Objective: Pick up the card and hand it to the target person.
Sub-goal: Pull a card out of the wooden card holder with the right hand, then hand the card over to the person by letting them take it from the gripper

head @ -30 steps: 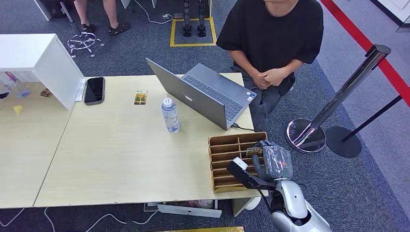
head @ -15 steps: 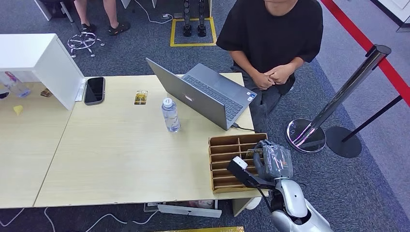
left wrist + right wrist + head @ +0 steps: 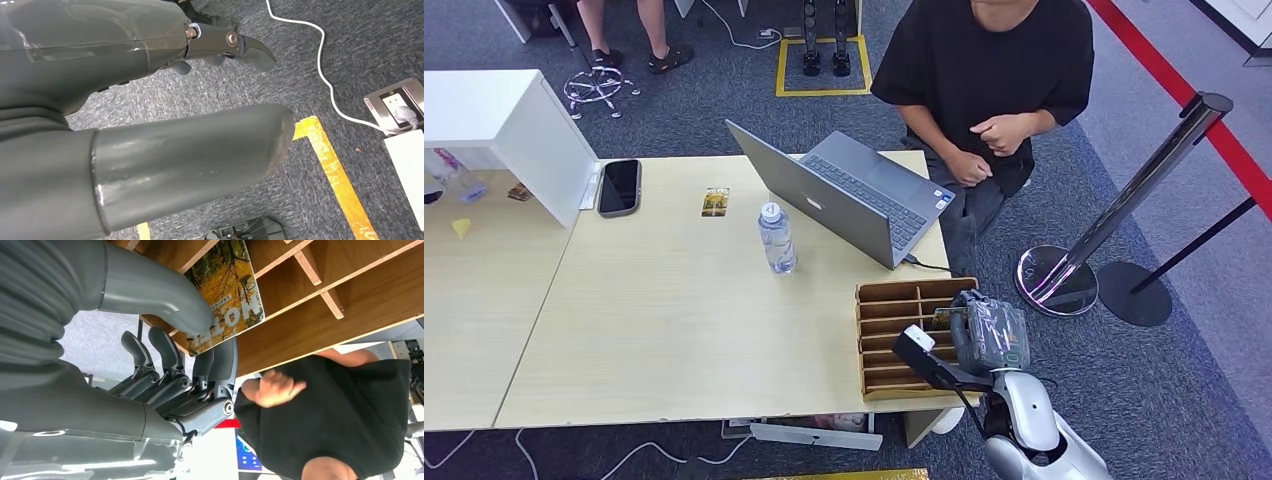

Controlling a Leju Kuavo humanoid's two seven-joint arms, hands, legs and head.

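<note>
A card (image 3: 227, 292) with a yellow autumn picture stands in a slot of the wooden slotted box (image 3: 350, 285). My right hand (image 3: 165, 360) pinches it between the thumb and the darker fingers. From the head, the right hand (image 3: 986, 335) sits at the right side of the box (image 3: 894, 300) on the table's near right corner, with the card's edge (image 3: 946, 318) just left of it. The person (image 3: 994, 60) in a black shirt sits behind the table's far right corner. My left hand (image 3: 150, 125) hangs over grey carpet, fingers apart and holding nothing.
An open laptop (image 3: 844, 195) and a water bottle (image 3: 776, 238) stand between the box and the table's far edge. A second small card (image 3: 715, 202) and a phone (image 3: 619, 186) lie at the far left beside a white box (image 3: 514, 130). A stanchion (image 3: 1114, 215) stands to the right.
The person has unclasped their hands and raised one toward the chest. My right hand has stayed at the box and closed its fingers on the card.
</note>
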